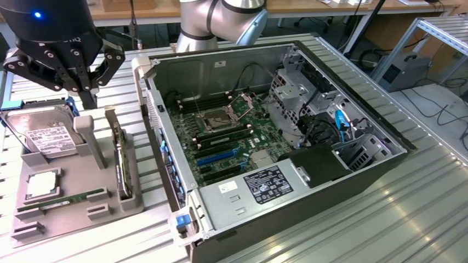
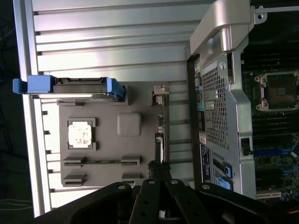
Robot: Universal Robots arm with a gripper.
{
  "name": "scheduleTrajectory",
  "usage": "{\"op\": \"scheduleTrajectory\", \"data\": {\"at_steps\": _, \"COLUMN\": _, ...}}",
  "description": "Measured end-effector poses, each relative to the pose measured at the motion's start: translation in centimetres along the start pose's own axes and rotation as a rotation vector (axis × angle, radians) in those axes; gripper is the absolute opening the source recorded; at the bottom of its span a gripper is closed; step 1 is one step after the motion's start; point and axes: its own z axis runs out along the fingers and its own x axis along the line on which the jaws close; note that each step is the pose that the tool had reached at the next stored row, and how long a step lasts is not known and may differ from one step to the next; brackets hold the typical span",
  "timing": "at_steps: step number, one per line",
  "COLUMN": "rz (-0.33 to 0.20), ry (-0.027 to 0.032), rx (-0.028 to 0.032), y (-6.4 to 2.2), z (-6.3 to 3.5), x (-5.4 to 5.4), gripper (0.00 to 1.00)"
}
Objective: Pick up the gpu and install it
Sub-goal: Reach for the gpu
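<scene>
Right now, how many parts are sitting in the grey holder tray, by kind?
Hard drive: 1
Processor chip: 1
Memory stick: 1
gpu: 1
Total: 4

An open dark-grey metal computer tower case (image 1: 351,192) lies on its side at the centre of the frame on a ribbed aluminium worktop (image 1: 417,219). Inside it sit a green motherboard (image 1: 238,143) with a bare square processor socket (image 1: 219,116) and a silver power supply box with a black label (image 1: 267,185). At lower left, a grey plastic parts holder (image 1: 80,219) carries a silver hard drive with a white label (image 1: 47,137), a small square silvery processor chip (image 1: 43,184) and a narrow green memory stick (image 1: 62,201).
</scene>
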Motion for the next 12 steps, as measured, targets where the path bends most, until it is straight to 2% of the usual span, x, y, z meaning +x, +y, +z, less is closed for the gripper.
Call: {"op": "scheduleTrajectory", "data": {"at_steps": 12, "rz": 0.0, "ry": 0.0, "rx": 0.0, "y": -0.98, "z": -0.04, "x": -0.07, "gripper": 0.11}}
